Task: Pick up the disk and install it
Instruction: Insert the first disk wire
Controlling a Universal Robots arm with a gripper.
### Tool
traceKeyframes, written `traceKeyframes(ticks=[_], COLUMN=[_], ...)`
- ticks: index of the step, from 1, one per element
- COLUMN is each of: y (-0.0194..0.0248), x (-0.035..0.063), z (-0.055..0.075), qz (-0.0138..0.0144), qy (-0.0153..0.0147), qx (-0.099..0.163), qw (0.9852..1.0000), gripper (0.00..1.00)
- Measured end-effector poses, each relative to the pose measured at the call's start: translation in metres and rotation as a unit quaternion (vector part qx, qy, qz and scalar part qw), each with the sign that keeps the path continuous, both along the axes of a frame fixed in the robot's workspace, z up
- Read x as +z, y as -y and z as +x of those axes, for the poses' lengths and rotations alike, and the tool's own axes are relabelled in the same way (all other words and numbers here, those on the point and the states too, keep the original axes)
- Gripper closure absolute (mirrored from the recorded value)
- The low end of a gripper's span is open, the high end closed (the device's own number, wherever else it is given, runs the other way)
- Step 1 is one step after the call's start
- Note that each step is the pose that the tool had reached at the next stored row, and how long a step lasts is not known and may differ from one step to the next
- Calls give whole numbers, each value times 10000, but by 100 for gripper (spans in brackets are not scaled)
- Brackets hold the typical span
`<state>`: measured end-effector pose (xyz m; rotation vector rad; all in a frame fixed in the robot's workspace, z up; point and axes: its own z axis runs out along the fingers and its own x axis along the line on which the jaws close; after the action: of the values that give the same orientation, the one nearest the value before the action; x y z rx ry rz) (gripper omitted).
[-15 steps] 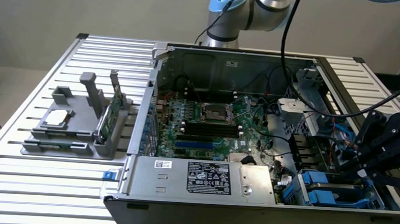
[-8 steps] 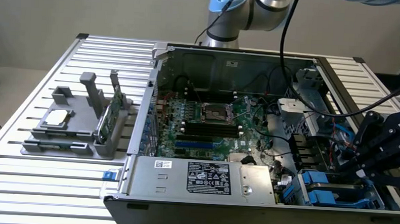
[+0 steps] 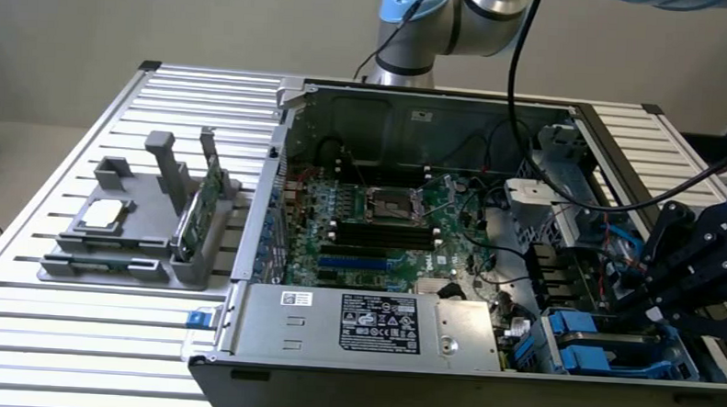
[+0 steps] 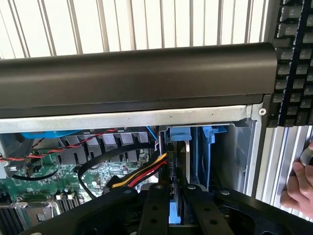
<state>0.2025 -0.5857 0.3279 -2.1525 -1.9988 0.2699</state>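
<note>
In the wrist view my gripper (image 4: 175, 208) is shut on the disk (image 4: 174, 214), which I see edge-on as a thin blue and silver slab between the two black fingers (image 4: 155, 205). The disk's far blue end tab (image 4: 180, 134) lies close to the case's metal wall, beside an upright blue carrier rail (image 4: 203, 156) in the drive bay. In the exterior view the gripper (image 3: 649, 310) hangs low over the drive bay at the near corner of the open computer case (image 3: 280, 163), on the exterior view's right. There the black fingers hide the disk.
Blue drive carriers (image 3: 584, 353) sit in the bay below the gripper. Red, yellow and black cables (image 4: 139, 174) run beside the fingers. A grey fixture (image 3: 129, 239) on the exterior view's left holds a chip and a green card. A hand (image 4: 298, 188) rests by a keyboard (image 4: 293, 63).
</note>
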Motion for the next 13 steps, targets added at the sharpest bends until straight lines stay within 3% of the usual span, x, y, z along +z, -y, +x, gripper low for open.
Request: traceKeyframes(ticks=[13], y=[-1], x=[1], z=[-18], qz=[-4], qy=[-1], qx=[19], qw=[10000], gripper=[84])
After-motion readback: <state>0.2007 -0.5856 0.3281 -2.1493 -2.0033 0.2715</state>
